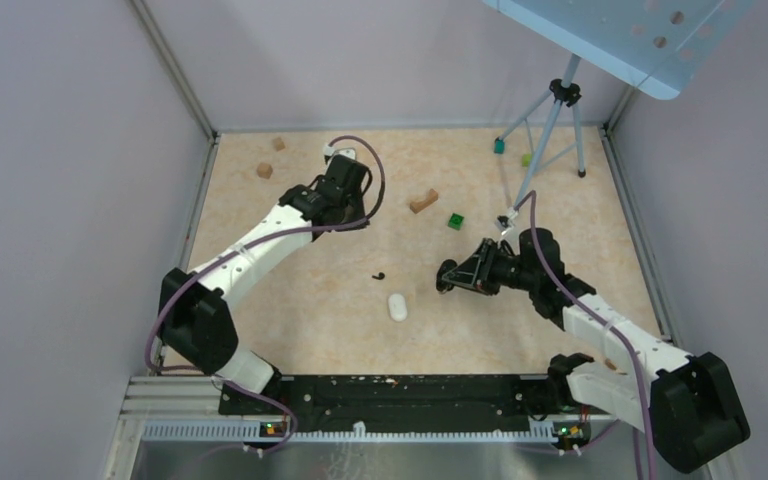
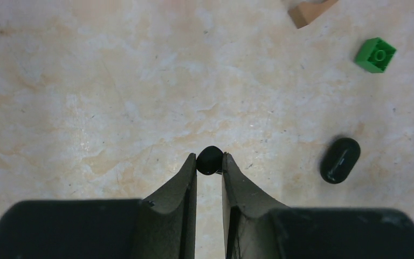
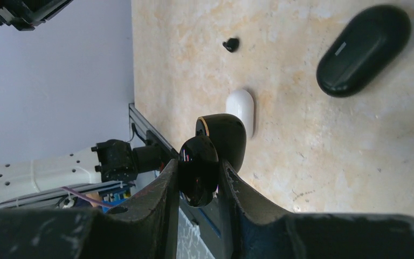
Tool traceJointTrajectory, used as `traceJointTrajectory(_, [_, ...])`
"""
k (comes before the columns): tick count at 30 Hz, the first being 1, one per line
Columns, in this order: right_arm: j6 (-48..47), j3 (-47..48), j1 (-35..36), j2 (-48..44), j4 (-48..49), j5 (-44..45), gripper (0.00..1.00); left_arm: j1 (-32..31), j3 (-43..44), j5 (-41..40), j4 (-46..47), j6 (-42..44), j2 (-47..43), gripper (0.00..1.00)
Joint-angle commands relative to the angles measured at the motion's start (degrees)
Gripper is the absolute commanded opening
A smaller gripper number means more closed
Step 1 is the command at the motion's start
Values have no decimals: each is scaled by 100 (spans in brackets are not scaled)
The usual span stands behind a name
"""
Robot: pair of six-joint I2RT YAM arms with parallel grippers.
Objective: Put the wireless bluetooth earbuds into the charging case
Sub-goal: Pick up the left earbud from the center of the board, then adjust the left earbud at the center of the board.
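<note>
- We record the left gripper [image 2: 209,157] clenched on one black earbud [image 2: 209,162], toward the far edge of the worktop [image 1: 290,330], left of its middle.
- We record the right gripper [image 3: 199,164] grasping the charging case [image 3: 223,137], black with a gold rim and, as we read it, hinged open. It sits right of the worktop's middle, well apart from the left gripper.
- We find a second earbud [image 1: 378,275] lying loose near the worktop's middle, close to a white oval pod [image 1: 397,306].
- We note a black oval pod [image 3: 364,51] flat on the worktop, untouched.
- We judge progress early: no earbud shows seated. Both remain to be placed in the case, and the loose one has yet to be collected.
</note>
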Motion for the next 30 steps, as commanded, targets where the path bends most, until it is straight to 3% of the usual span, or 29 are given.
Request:
traceJointTrajectory(1, [-28,462,30,118,452,-105,0,-2,53,352,642,759,-396,4])
traceJointTrajectory(10, [-16,429,24,39,416,-25,0,-111,759,768,39,1049,-59,0])
traceJointTrajectory(15, [124,457,-33,266,870,-360,0,-198,256,1805,740,1752,-401,0])
traceJointTrajectory(22, [130,533,-284,600,1287,-1031,0,-248,-534,2497,1857,2249,-1180,0])
traceJointTrajectory(24, [224,534,-287,616,1234,-932,0,-327,-540,2381,1887,2251,-1230,0])
traceJointTrajectory(30, [847,628,-234,710,941,-619,0,-1272,-166,995,1603,2275,-923,0])
